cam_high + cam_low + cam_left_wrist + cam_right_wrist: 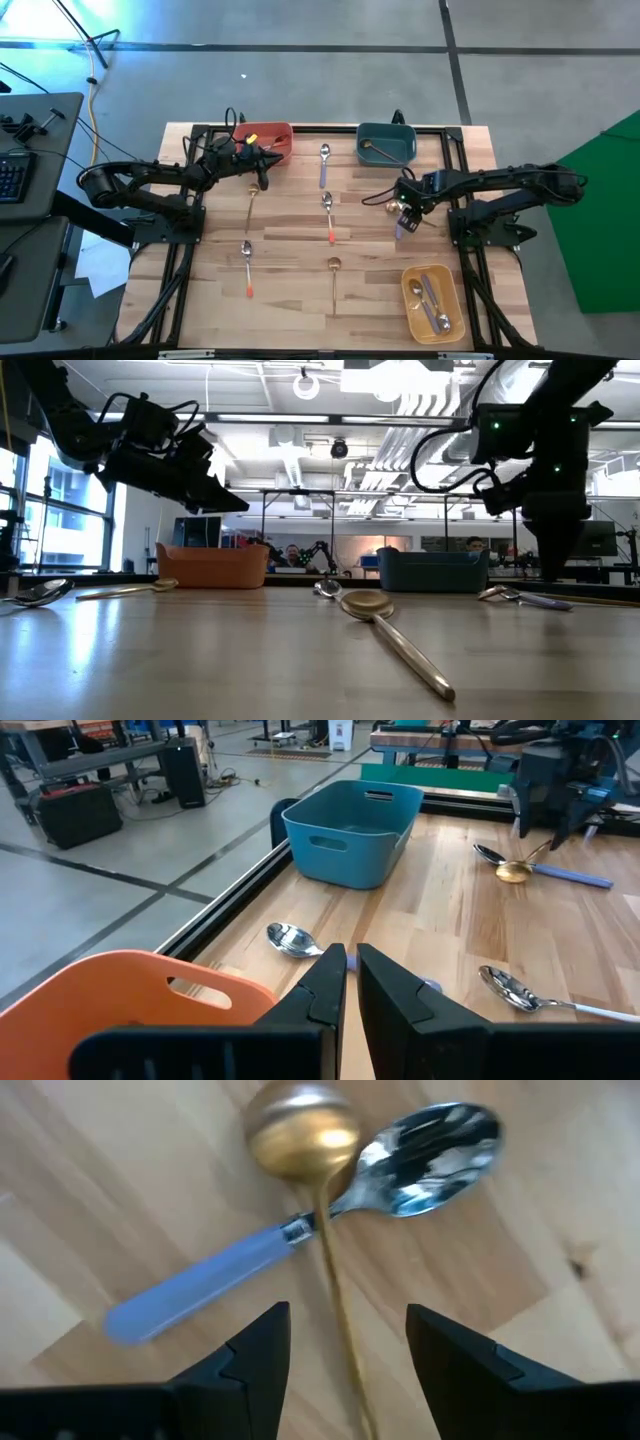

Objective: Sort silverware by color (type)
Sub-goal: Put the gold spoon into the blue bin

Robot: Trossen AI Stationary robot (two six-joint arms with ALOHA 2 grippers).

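Bright, even overhead light fills the scene. In the low view, ceiling strip lights [300,432] and a window [60,510] at the side backlight both arms into near-silhouettes, and their glare streaks the wooden tabletop [200,650]. The near gold spoon [385,625] there is soft. In the right wrist view, the purple-handled spoon [300,1225] is fairly sharp, its bowl mirroring bright light. Shadows are faint throughout.
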